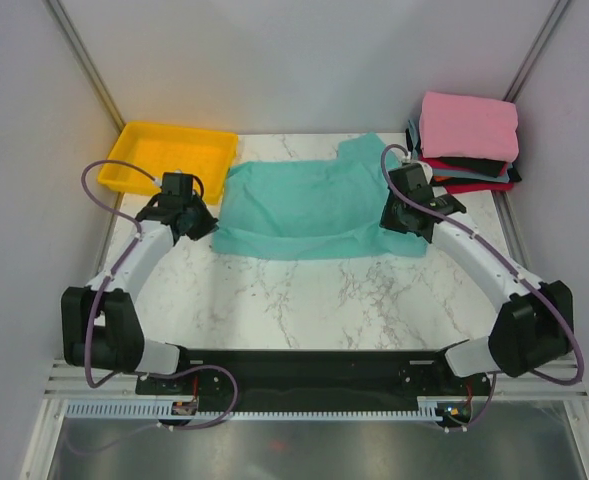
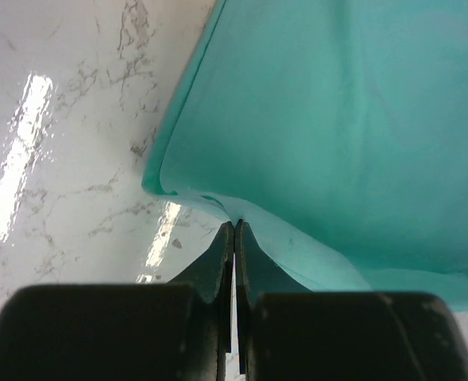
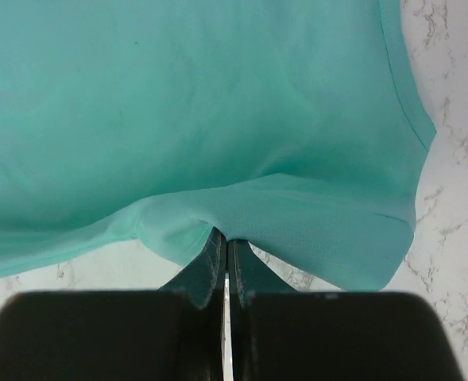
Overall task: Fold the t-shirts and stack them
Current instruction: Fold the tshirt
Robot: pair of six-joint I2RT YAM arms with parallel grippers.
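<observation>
A teal t-shirt (image 1: 309,205) lies spread across the far middle of the marble table, its near hem raised between both arms. My left gripper (image 1: 202,222) is shut on the shirt's near left corner (image 2: 218,202); its tips (image 2: 234,226) pinch the hem. My right gripper (image 1: 394,222) is shut on the near right part of the hem (image 3: 241,218), tips (image 3: 226,238) closed on the cloth. A stack of folded t-shirts, pink (image 1: 469,126) on top with black, red, orange and grey-blue layers (image 1: 474,175) below, sits at the far right corner.
A yellow plastic tray (image 1: 174,155) stands at the far left, just beyond my left gripper. White walls close in on the left, right and back. Bare marble table (image 1: 314,300) stretches between the shirt and the arm bases.
</observation>
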